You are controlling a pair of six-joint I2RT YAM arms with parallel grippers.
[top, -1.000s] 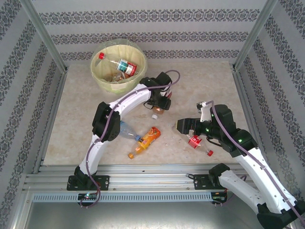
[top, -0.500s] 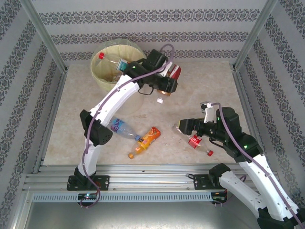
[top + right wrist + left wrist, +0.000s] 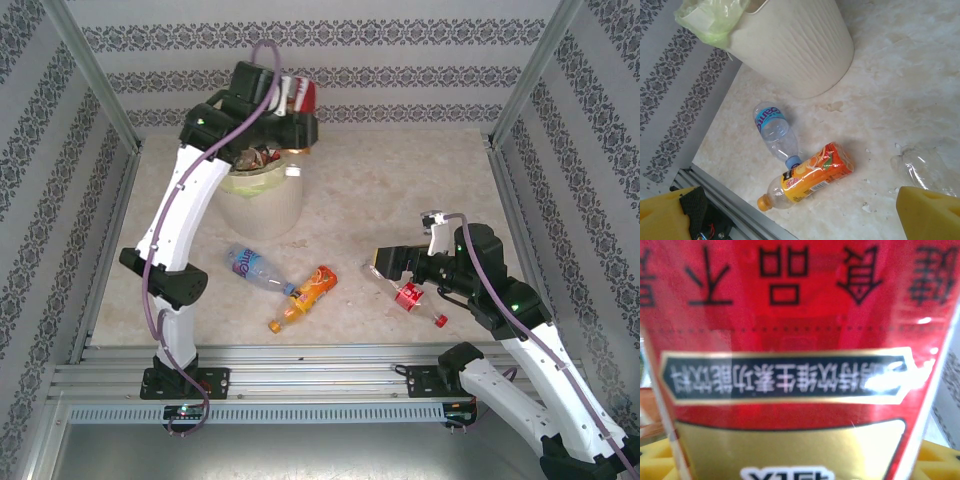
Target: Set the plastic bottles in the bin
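We have the left gripper (image 3: 293, 125) pinched on the red-and-gold bottle (image 3: 302, 97), gripped round the middle, red label end up, white cap (image 3: 293, 170) pointing down. In the left wrist view that label sits right up against the lens, with yellow pads (image 3: 940, 462) at the lower corners either side of it. The bottle hangs above the bin (image 3: 270, 215), over the right side of its mouth, not yet let go. We have the right gripper (image 3: 383, 265) spread wide with nothing between its fingers, well above the table (image 3: 420, 180). The red-capped bottle (image 3: 412, 297) is just beside it, apart as far as we can tell.

Progress: we see some bottles in the bin already, under the left wrist, count unclear. One more is in the air over it. Three lie on the table. One is the red-capped bottle by the right gripper. The other two are a blue-label bottle (image 3: 250, 265) and an orange bottle (image 3: 308, 292) in front of the bin, the blue-label one's cap end touching the orange one. We judge the task well along but not done: one drop pending, three picks left, as far as we can see.

Pose: the left arm is stretched up and far back, elbow high, forearm across the bin mouth, wrist turned so the bottle is near upright. The right arm is folded, elbow out to the right, forearm running leftward, fingers aimed toward mid-table.
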